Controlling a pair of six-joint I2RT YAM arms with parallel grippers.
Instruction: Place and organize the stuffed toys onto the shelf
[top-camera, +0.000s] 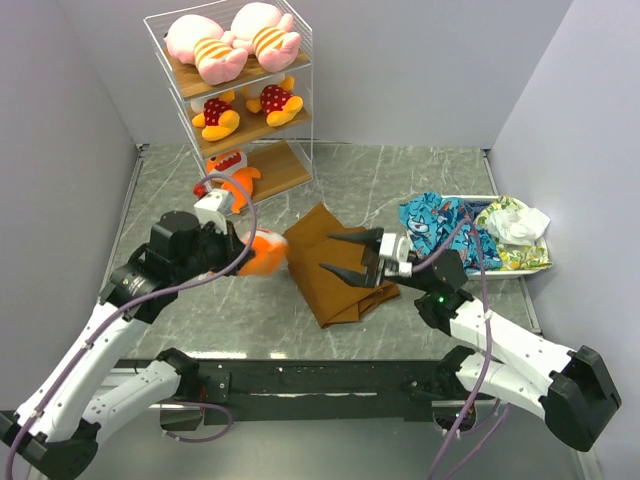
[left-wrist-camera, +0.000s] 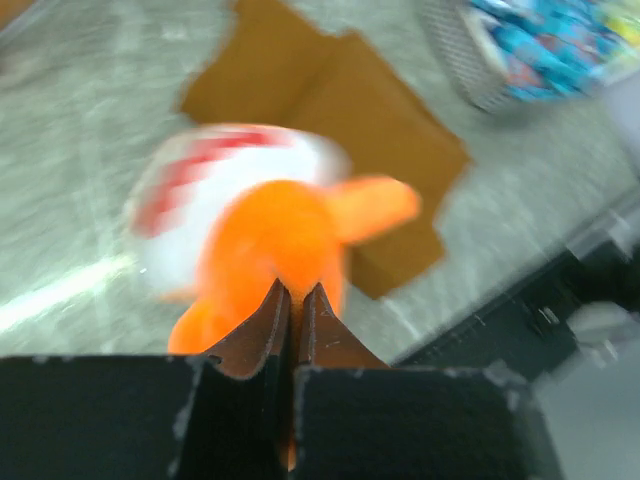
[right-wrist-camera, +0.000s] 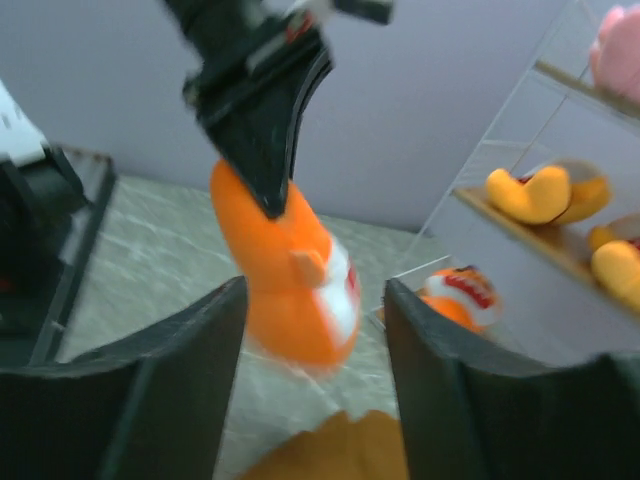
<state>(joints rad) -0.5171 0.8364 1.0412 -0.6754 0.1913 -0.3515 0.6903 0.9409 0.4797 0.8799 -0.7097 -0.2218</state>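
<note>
An orange toothy shark (top-camera: 265, 252) hangs above the table with my left gripper (top-camera: 243, 250) shut on its tail end (left-wrist-camera: 270, 230); the fingers (left-wrist-camera: 275, 320) pinch orange plush. My right gripper (top-camera: 328, 252) stands open over the brown cloth, facing the shark (right-wrist-camera: 290, 270) without touching it. The white wire shelf (top-camera: 285, 168) at the back holds two pink striped toys (top-camera: 235, 42) on top. Two yellow polka-dot toys (top-camera: 245, 108) sit on the middle board. Another orange shark (top-camera: 232, 178) is at the left end of the bottom board.
A folded brown cloth (top-camera: 330, 265) lies mid-table under the right gripper. A white tray (top-camera: 535, 265) at the right holds a colourful fabric pile (top-camera: 450, 225). Grey walls close in both sides.
</note>
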